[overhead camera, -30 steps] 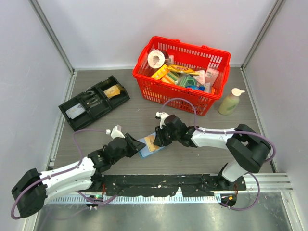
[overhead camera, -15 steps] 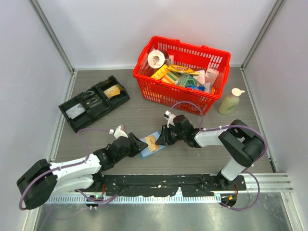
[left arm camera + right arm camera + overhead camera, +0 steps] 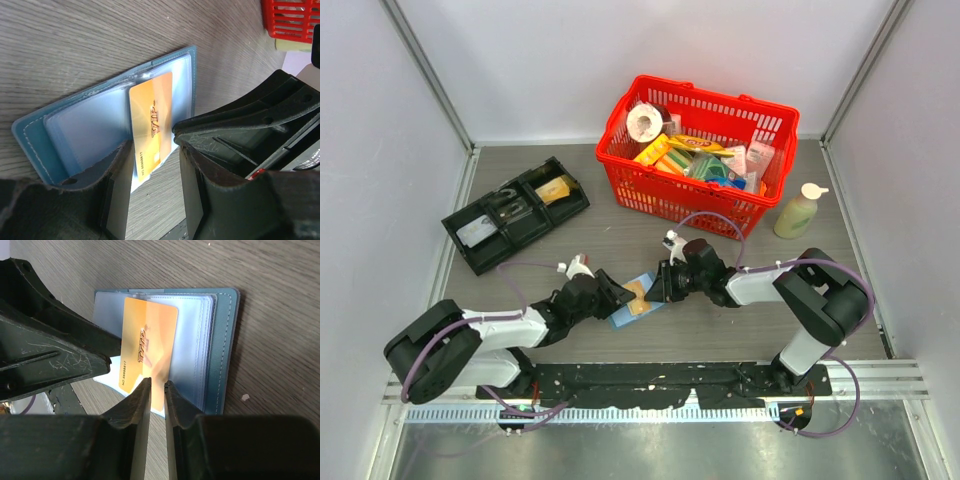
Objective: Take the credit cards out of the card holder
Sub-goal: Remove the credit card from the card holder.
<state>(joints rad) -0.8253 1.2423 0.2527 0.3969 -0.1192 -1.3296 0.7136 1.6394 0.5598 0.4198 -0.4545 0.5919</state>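
**Two pincers meet over an open card holder**

Top view: the blue card holder point(image 3: 623, 317) lies open on the worktop point(image 3: 620, 240), between the left pincer point(image 3: 618, 297) and the right pincer point(image 3: 658, 290).

Left wrist view: the left pincer stands half open, straddling the end of the orange card point(image 3: 150, 115).

Right wrist view: the right pincer, nearly closed, pinches the orange card, which lies within the holder's edges.
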